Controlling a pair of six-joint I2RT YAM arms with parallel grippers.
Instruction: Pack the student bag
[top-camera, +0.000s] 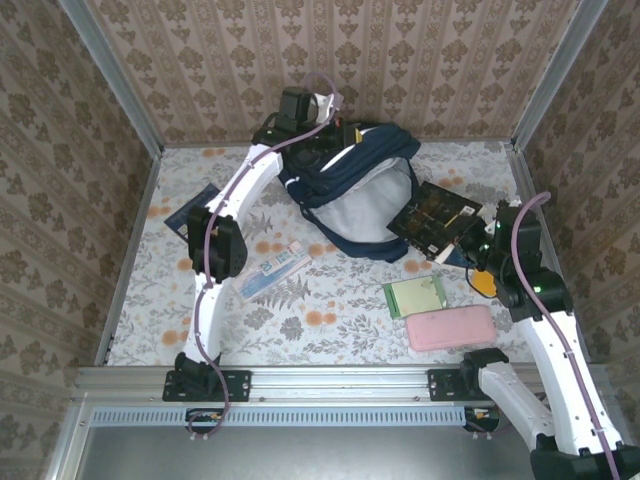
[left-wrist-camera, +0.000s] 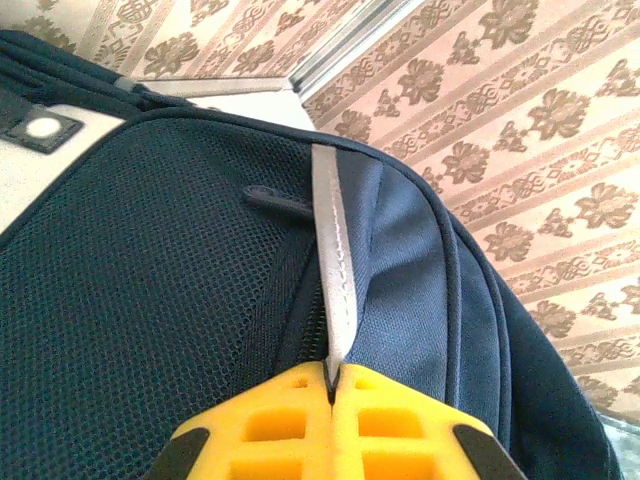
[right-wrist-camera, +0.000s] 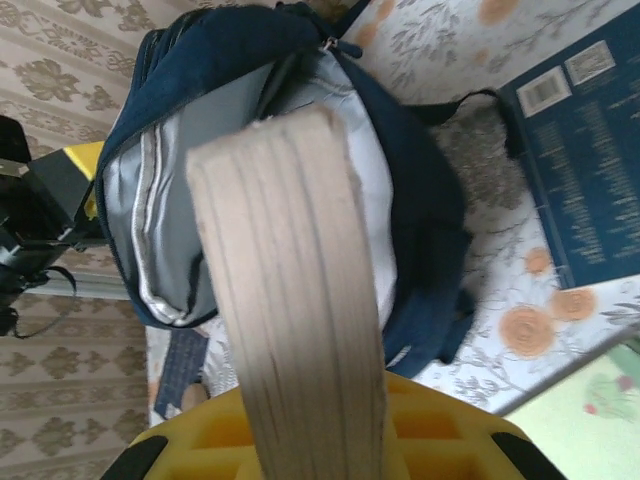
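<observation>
navy student bag (top-camera: 375, 150) sits open far mid-table, our left gripper (left-wrist-camera: 332, 390) pinching its grey strip (left-wrist-camera: 336, 250), right gripper (right-wrist-camera: 315, 440) clamping a thick book (right-wrist-camera: 290, 280), so we reckon next it needs angling into the mouth.

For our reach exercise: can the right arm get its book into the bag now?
Probably yes: the bag gapes toward the right gripper, the left gripper grips it, and nothing lies between book and opening.

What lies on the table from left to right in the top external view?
Dark blue flat book → blue-and-white flat packet → large navy-blue fabric backpack → pale green flat pad → pink rectangular soft case.
</observation>
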